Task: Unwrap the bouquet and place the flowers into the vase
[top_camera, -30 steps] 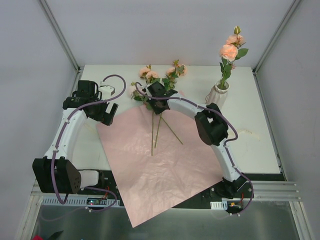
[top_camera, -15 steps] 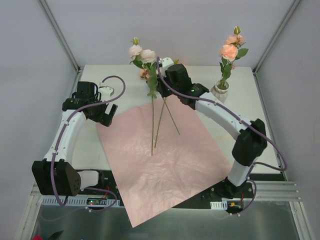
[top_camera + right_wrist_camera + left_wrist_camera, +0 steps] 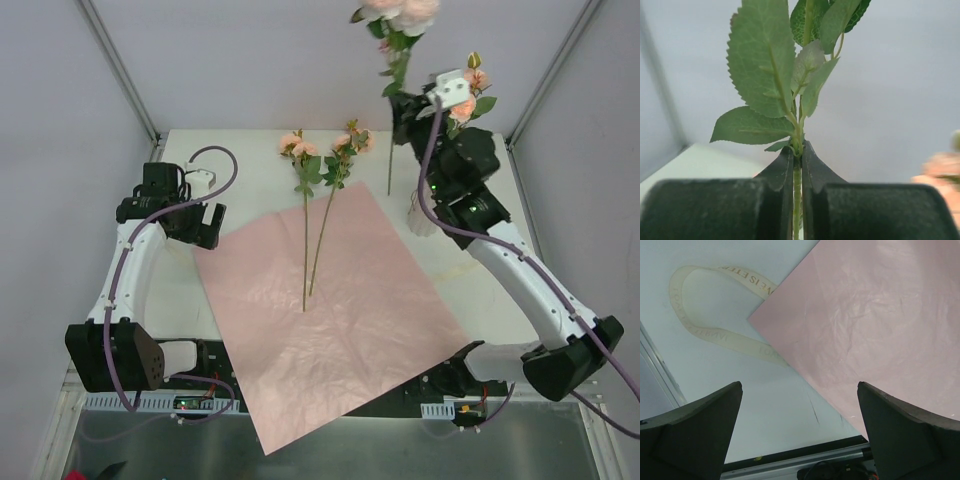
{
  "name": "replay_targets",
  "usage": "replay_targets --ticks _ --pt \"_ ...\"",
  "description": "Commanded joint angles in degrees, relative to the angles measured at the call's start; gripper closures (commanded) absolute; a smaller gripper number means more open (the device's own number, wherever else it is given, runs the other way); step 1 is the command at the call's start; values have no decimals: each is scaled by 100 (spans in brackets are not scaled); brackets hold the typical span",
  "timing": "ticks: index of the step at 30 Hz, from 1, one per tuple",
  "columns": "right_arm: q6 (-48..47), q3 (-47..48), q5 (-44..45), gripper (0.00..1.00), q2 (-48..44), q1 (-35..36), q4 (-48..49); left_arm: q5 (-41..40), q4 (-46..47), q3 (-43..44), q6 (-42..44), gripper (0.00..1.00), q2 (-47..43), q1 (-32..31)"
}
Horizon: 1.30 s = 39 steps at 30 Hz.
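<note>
Top view, item one: my right gripper [image 3: 401, 108], pressed together on the stem of one rose [image 3: 397, 40], held upright above and just left of the vase [image 3: 419, 216]. Item two: the vase itself, with one rose already standing in it [image 3: 461, 98]. Item three: two roses [image 3: 322, 160] lying well left of the vase, stems on the pink paper sheet [image 3: 330, 300]. Item four: my left gripper [image 3: 196, 222], idle far left of the vase, beyond the sheet. Handling note, as I judge it: carry the stem's lower end over the vase mouth, keep it vertical, lower straight down clear of the standing rose, and let go only once the stem sits well inside the neck. Not legible here: my forearm covers most of the vase including its mouth, and the held bloom is cut by the top edge. Left wrist view: jaws spread wide, nothing between them; below lie a corner of the sheet and a loop of cream ribbon [image 3: 725, 338] on the table [image 3: 715, 390]. The vase is out of this view. Right wrist view: my fingers [image 3: 780, 175] clamp the green stem just under a cluster of leaves [image 3: 765, 65]. A blurred peach bloom shows at the right edge; neither stem end nor vase is visible.
</note>
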Motion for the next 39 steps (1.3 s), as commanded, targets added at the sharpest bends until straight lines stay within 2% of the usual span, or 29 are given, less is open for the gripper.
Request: replay_targets --ticks 1,5,11,39 --pt "-566 -169 507 99 -249 -855 1813 294 14 225 -122 1 -196 34" --pt "-601 -195 744 99 -249 -1435 2111 373 14 199 -61 1 -223 33" --pt "-320 -248 613 99 -249 -1928 2288 461 -3 128 62 1 -214 33" --pt "-144 -1468 507 99 -152 -2412 2692 417 -73 155 282 1 -126 33"
